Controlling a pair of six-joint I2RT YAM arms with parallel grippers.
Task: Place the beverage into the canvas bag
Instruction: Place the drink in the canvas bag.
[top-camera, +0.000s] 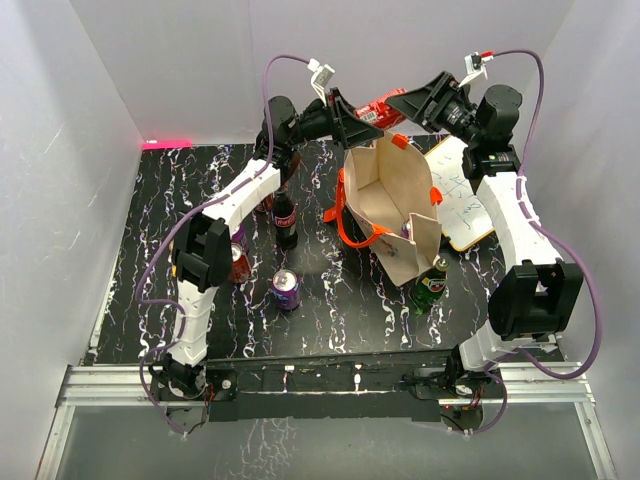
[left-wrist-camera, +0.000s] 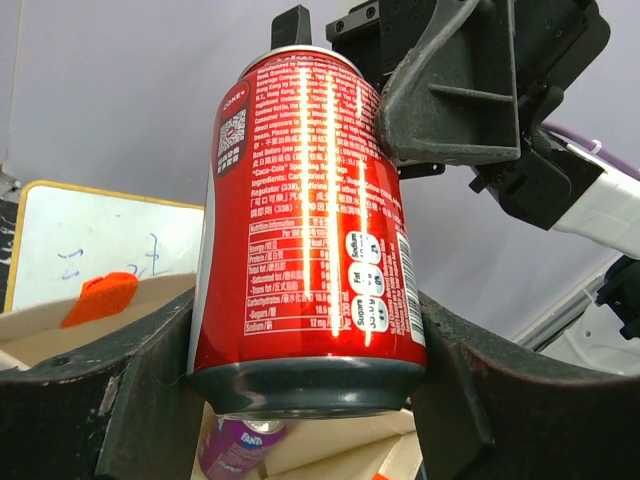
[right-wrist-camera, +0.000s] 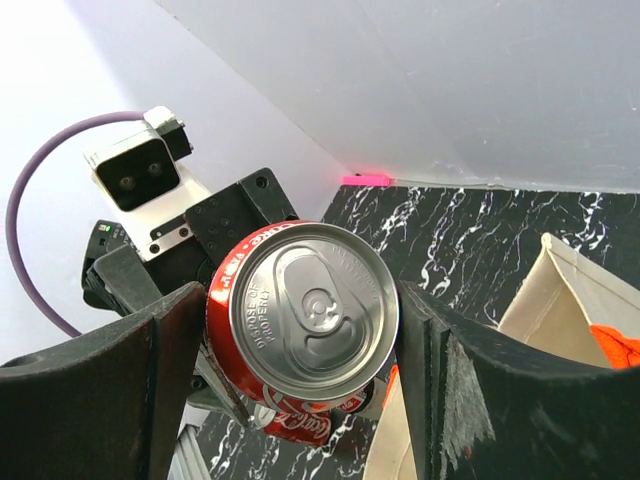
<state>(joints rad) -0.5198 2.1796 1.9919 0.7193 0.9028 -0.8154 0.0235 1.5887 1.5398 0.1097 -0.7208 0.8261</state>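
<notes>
While the canvas bag (top-camera: 375, 190) is stood open near the far middle of the black marbled table (top-camera: 340, 325), a red cola can (top-camera: 378, 108) is held in the air just above the bag's far rim, between the two arms. The can is carried on its side and is gripped at one end. Its base is clamped by the left gripper (left-wrist-camera: 305, 310), whose dark fingers (left-wrist-camera: 140, 380) are pressed against either side. Its lid end is between the right gripper's open fingers, and the pull-tab top is seen filling the gap between those fingers.

Orange loop handles (top-camera: 350, 225) are draped over the bag's left side. A purple can (left-wrist-camera: 240, 445) is seen inside the bag, directly below the held can.

To the left of the bag, a dark cola bottle (top-camera: 285, 215) is stood upright. Nearer, a second red can (top-camera: 240, 262) is partly hidden by the left arm, and a loose purple can (top-camera: 287, 290) is stood beside it. A green bottle (top-camera: 432, 285) is placed just beside the bag's near right corner. A white board (top-camera: 468, 195) marked with blue scribbles is laid to the right of the bag.
</notes>
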